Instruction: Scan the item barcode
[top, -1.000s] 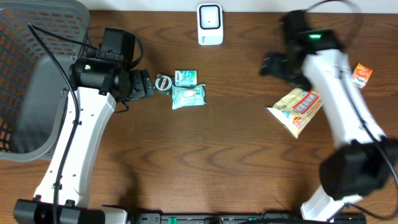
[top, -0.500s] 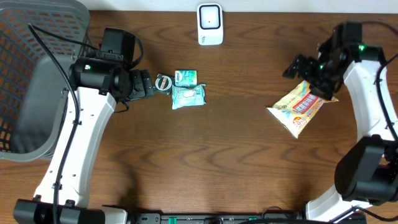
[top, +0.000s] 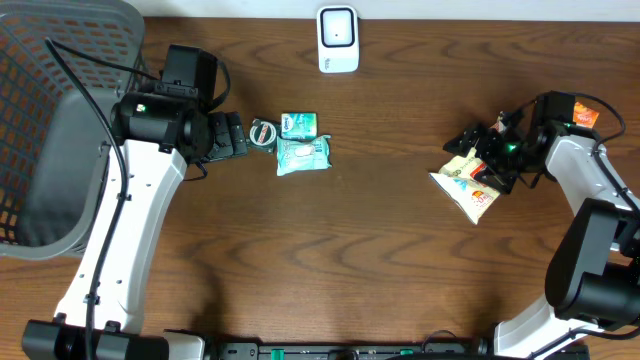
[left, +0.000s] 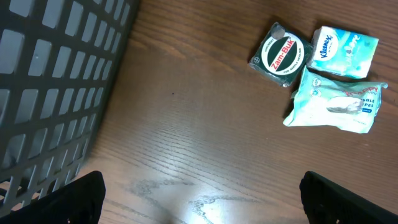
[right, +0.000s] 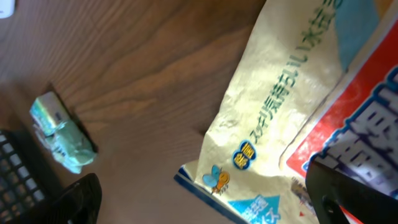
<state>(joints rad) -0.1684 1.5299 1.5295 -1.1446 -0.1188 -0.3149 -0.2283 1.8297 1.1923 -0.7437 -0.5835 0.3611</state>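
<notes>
A white barcode scanner (top: 338, 38) stands at the table's back edge. A yellow snack bag (top: 470, 190) with red and blue print lies at the right; it fills the right side of the right wrist view (right: 280, 106). My right gripper (top: 480, 152) hangs open over the bag's upper end, one finger over the bag and the other over bare table, holding nothing. My left gripper (top: 235, 137) is open just left of a round Zam-Buk tin (top: 264, 132), over bare wood (left: 202, 202). Beside the tin lie a Kleenex pack (left: 345, 51) and a teal wipes pack (left: 336, 106).
A grey mesh basket (top: 40, 120) takes up the far left and shows along the left wrist view's edge (left: 56, 81). A small orange packet (top: 586, 114) lies behind the right arm.
My right arm has swung from the back of the table down and to the right, ending low over the snack bag. The left arm has not moved.
</notes>
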